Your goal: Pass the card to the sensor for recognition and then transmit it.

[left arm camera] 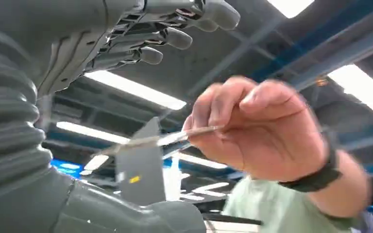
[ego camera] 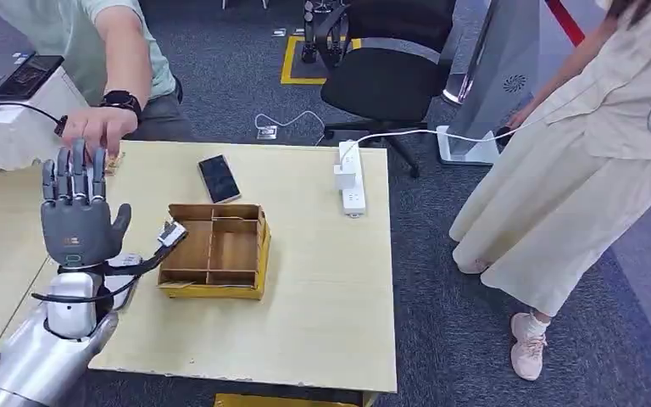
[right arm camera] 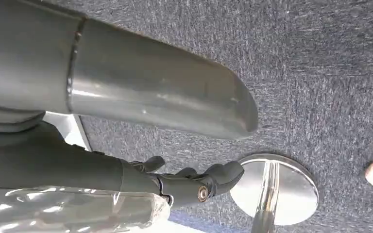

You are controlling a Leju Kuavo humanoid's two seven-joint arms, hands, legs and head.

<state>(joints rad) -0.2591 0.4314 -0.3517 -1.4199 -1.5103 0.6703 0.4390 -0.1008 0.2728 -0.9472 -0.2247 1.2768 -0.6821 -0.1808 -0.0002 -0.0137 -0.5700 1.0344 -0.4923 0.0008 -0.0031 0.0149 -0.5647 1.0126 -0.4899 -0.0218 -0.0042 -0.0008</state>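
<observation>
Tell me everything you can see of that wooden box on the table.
The wooden box is a shallow, open tray of light brown wood with yellowish outer sides. Thin partitions split it into several compartments, which look empty. It lies flat on the pale table, turned slightly askew. A phone lies apart beyond it. The robot's raised left hand hovers beside it, with a small white tag on a cable near its edge; whether they touch is unclear.

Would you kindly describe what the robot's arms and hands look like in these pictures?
The left arm is a smooth silver shell with a white wrist section and black cables looping around it. The left hand is dark grey, with segmented fingers showing lighter grey links, a thick grey thumb and a small marking on its back. Its wrist cover is grey and ribbed. The right hand has dark fingers and a round metal fastener.
</observation>
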